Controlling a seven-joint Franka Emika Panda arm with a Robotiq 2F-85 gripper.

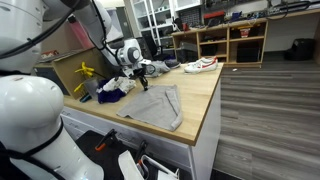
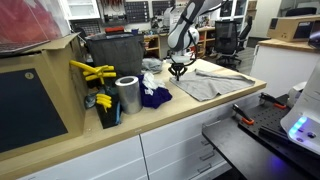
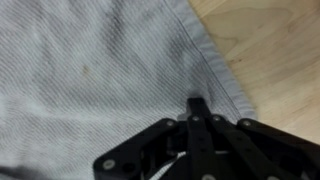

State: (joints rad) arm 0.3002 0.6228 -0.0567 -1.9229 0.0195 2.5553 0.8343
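A grey cloth [image 1: 155, 105] lies flat on the wooden countertop [image 1: 205, 95] and shows in both exterior views [image 2: 205, 83]. My gripper [image 1: 143, 76] hangs over the cloth's far corner, its fingers pointing down [image 2: 178, 70]. In the wrist view the two fingers [image 3: 198, 103] are pressed together, with their tips at the cloth [image 3: 90, 70] close to its hemmed edge. The cloth looks flat and not lifted. Bare wood [image 3: 270, 50] shows beside the hem.
A white shoe [image 1: 200, 66] lies at the counter's far end. A crumpled blue cloth [image 2: 153, 97], a metal can [image 2: 127, 95], yellow tools [image 2: 92, 72] and a dark bin [image 2: 115, 52] crowd the counter near the gripper. Shelves [image 1: 235, 40] stand behind.
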